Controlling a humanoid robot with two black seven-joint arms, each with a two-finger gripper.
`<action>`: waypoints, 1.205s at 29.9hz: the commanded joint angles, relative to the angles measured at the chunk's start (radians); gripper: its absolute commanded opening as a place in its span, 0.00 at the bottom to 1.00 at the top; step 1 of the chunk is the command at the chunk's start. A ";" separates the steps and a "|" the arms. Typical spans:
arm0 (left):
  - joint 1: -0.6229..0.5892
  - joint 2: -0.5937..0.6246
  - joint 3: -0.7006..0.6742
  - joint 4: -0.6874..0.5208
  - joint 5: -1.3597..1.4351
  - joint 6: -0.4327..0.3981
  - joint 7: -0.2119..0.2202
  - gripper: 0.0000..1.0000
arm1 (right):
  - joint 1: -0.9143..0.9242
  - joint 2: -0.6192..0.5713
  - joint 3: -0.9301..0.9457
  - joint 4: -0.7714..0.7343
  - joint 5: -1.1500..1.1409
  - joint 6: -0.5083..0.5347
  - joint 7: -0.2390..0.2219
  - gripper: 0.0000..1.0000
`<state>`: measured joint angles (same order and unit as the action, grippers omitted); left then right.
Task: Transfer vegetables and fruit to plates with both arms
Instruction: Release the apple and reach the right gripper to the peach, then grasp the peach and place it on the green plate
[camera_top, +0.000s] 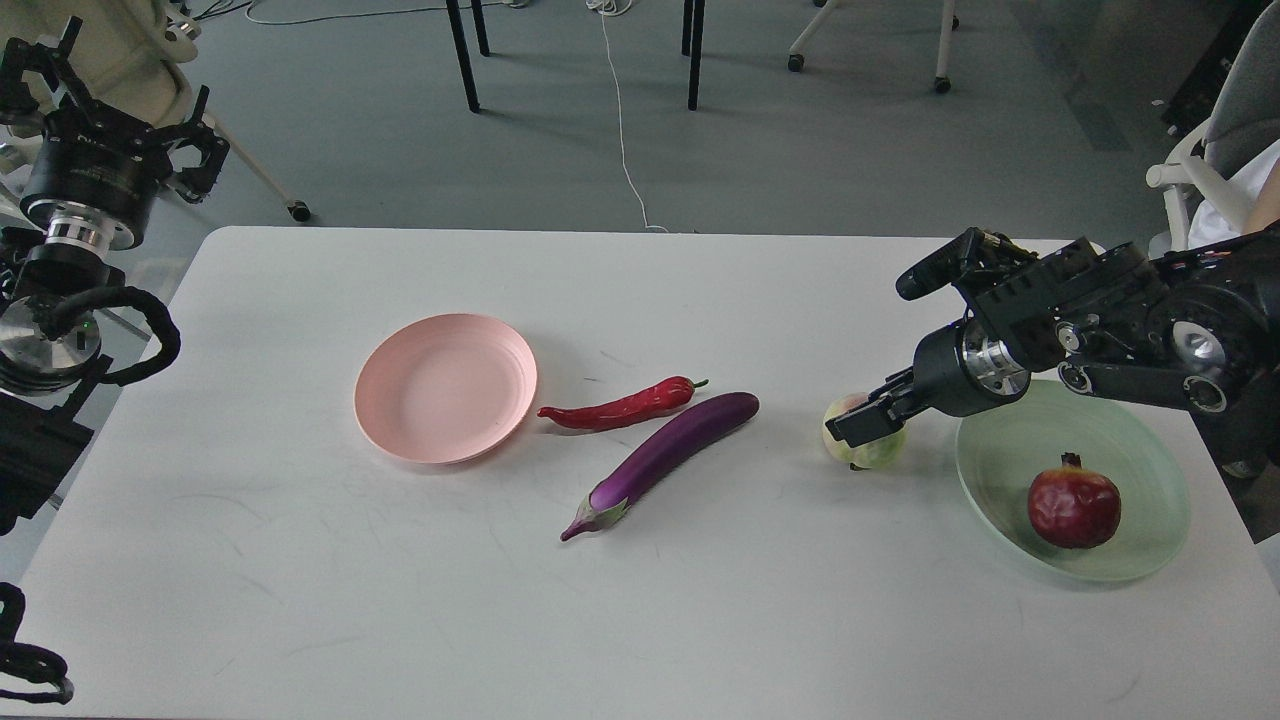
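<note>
Four pieces of produce and two plates are laid out on a white desk (300, 560), seen from above and behind. A pale pink plate (446, 387) sits left of centre and holds nothing. Just to its right lies a red chili pepper (620, 406), its pointed tip close to the plate's rim and its green stem aimed away. A long purple eggplant (665, 455) lies diagonally just below the pepper, near it but not clearly touching, with its pale calyx end pointing toward the viewer. Both vegetables are judged to be set beside the pink plate so that the left arm can carry them a short way.

At the right edge, a pale green plate (1140, 470) already holds a dark-red pomegranate (1074, 505), resting in the plate's near half. A yellow-green peach (862, 432) sits on the desk just left of that plate. The right claw (866, 423) is stretched in low from the right and is placed over the peach, its dark fingers overlapping the fruit; whether it is gripping the peach or only closing in cannot be told from this angle. The reach appears aimed at lifting the peach across to join the pomegranate.

The left claw (195, 160) is held high at the far left, off the desk and well apart from everything; its fingers appear spread and nothing is held.
</note>
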<state>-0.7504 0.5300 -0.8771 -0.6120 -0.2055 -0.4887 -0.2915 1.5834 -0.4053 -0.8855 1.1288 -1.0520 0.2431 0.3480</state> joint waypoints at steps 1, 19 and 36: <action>0.002 0.004 0.000 0.000 -0.002 0.000 0.000 0.98 | -0.014 0.014 -0.009 -0.040 0.000 -0.002 -0.001 0.99; 0.006 0.007 -0.002 0.000 -0.002 0.000 -0.001 0.98 | -0.100 0.100 -0.009 -0.126 0.003 -0.007 -0.001 0.76; 0.008 0.028 -0.002 0.000 -0.003 0.000 0.000 0.98 | 0.083 -0.311 -0.009 0.038 -0.043 -0.004 0.002 0.51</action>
<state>-0.7426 0.5549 -0.8794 -0.6120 -0.2079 -0.4887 -0.2931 1.6651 -0.6061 -0.8912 1.1407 -1.0622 0.2396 0.3494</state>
